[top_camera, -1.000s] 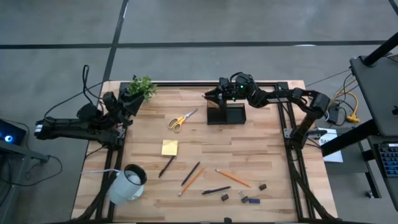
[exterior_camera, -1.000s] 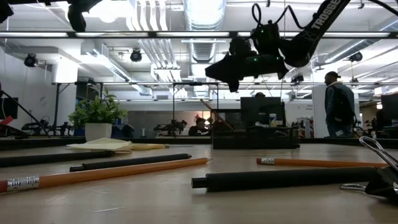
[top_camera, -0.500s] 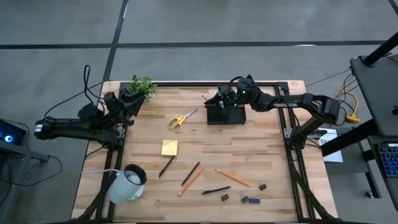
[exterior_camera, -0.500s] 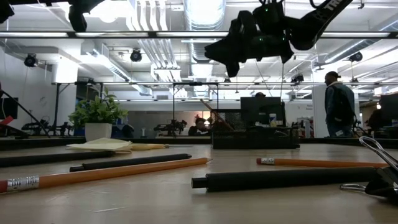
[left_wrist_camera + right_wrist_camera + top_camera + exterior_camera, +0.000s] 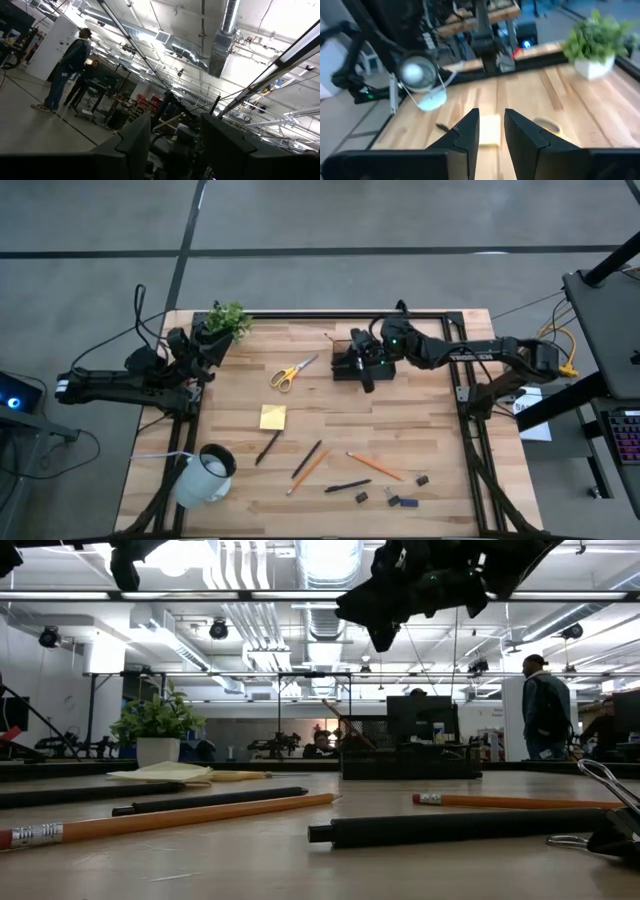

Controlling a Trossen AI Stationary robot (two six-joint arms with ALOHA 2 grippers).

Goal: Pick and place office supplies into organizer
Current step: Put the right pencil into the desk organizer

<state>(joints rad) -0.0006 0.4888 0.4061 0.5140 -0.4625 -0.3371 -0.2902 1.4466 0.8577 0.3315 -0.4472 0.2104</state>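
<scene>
Reading across the high view, no legible writing shows on anything. At far left the left gripper (image 5: 200,345) waits by the green plant (image 5: 228,319), its fingers (image 5: 131,145) spread with nothing between them. Below it, lower left, stands the white desk lamp. Centre frame hold the sticky-note pad (image 5: 272,417), scissors (image 5: 292,372), pencils (image 5: 376,466) and pens (image 5: 346,486). Upper centre, the right gripper (image 5: 362,360) hovers over the organizer (image 5: 349,369), partly hiding it, fingers (image 5: 465,135) slightly parted, holding nothing.
</scene>
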